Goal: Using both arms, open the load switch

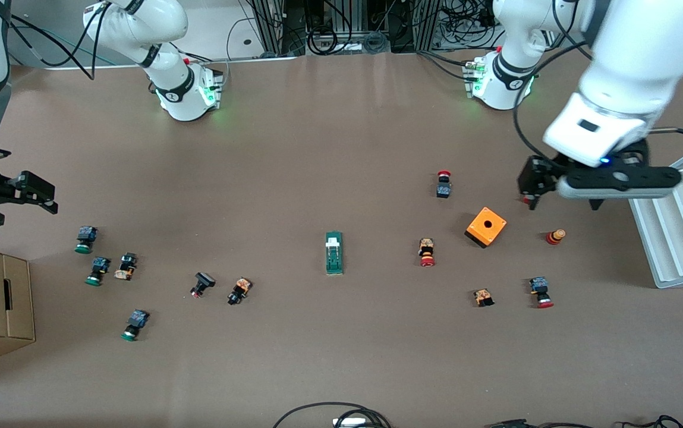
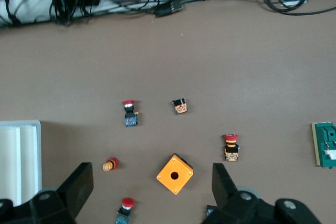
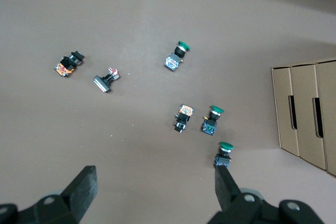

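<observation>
Hovering with fingers spread apart and holding nothing, the left gripper is hanging over the table beside the orange cube, while the right gripper is waiting, equally open and empty, over the green push-buttons at the right arm's end. The load switch is lying untouched mid-table, well apart from both, so by my judgement the task is barely beginning: reaching, gripping and opening all remain.

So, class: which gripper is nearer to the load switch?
Left. The left gripper hangs open near the orange cube, toward its end from the load switch. The right gripper hangs open above the green-capped push-buttons, farther off.
</observation>
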Motion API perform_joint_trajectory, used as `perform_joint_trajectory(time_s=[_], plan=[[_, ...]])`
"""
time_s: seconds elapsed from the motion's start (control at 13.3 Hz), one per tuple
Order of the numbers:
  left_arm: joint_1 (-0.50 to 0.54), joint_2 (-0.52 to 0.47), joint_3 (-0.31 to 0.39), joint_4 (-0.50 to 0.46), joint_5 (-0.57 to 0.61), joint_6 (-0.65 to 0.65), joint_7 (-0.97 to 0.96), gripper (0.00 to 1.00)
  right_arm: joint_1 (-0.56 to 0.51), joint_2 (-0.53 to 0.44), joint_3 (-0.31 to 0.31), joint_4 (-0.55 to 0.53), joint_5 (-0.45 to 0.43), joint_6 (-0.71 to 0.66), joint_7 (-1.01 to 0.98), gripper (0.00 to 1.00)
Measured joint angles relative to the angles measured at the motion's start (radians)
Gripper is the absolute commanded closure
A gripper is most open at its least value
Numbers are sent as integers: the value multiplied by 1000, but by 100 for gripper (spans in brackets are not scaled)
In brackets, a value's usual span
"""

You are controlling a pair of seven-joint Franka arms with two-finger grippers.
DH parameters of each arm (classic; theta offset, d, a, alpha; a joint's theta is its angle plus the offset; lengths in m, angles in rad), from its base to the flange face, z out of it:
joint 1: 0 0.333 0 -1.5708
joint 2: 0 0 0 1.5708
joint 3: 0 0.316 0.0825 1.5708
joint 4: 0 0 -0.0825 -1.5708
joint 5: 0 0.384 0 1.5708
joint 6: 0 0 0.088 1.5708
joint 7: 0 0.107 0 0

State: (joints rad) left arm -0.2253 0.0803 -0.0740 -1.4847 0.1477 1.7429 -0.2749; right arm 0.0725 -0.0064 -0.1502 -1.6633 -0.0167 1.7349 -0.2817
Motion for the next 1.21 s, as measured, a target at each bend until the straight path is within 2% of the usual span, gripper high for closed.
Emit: perform_joint_trajectory(time_s=[0.15,0.38,0.6,1.21], plan=[[59,0,20,-10,-63,-19,1,0,0,0,0,0,0,0,0,0],[112,0,117,-21,-170,-83,38,0,1,0,0,0,0,0,0,0],[133,-1,193,-17,-192,-187,80,0,2,0,0,0,0,0,0,0],[124,6,184,-27,-192,-216,94,0,2,0,1,0,0,0,0,0]])
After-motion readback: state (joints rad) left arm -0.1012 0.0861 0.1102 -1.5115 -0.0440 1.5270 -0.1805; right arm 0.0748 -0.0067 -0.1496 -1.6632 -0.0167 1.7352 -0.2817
